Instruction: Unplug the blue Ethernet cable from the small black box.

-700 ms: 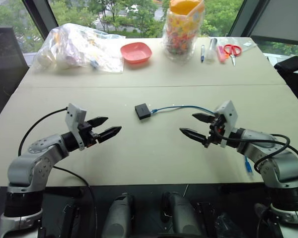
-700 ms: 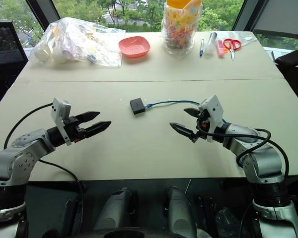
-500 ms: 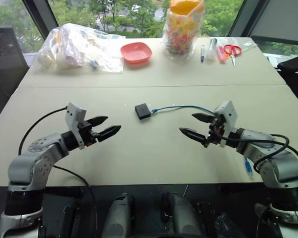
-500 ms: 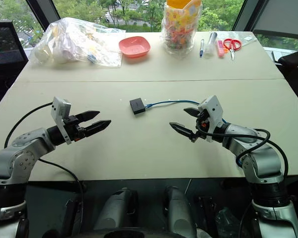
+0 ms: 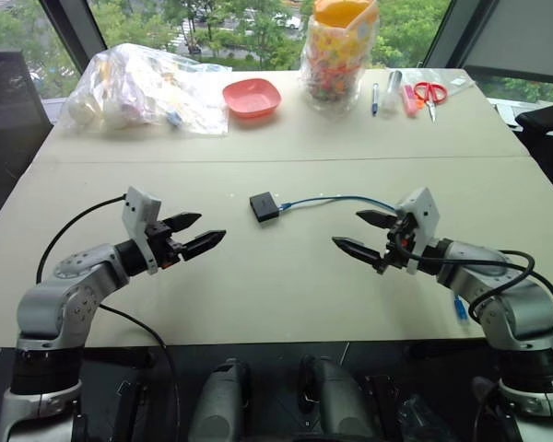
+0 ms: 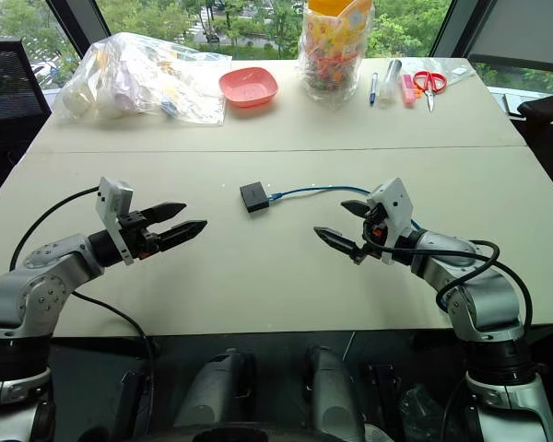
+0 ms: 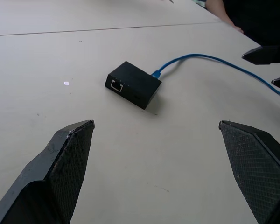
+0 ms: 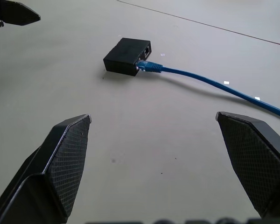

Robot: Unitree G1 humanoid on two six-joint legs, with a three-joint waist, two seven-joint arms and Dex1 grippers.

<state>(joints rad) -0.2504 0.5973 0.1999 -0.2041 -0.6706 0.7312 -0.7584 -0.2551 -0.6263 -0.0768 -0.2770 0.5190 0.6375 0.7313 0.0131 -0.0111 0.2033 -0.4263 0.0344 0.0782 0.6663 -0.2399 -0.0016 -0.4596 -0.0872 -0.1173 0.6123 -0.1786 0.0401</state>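
Observation:
The small black box (image 5: 264, 206) lies flat on the beige table, midway between my two arms and a little beyond them. The blue Ethernet cable (image 5: 336, 199) is plugged into the box's right side and curves right, passing behind my right gripper. Its plug (image 8: 148, 67) sits in the box (image 8: 126, 57). My left gripper (image 5: 195, 233) hovers open to the box's left and nearer me, holding nothing. My right gripper (image 5: 362, 234) hovers open to the box's right and nearer me, also holding nothing. The box (image 7: 133, 84) and the cable (image 7: 200, 58) lie ahead of the left fingers.
At the table's far side are a clear plastic bag of items (image 5: 143, 87), a pink bowl (image 5: 252, 97), a jar of colourful sweets (image 5: 335, 55), pens and red scissors (image 5: 431, 93). A second blue cable end (image 5: 460, 308) lies on the table by its near right edge.

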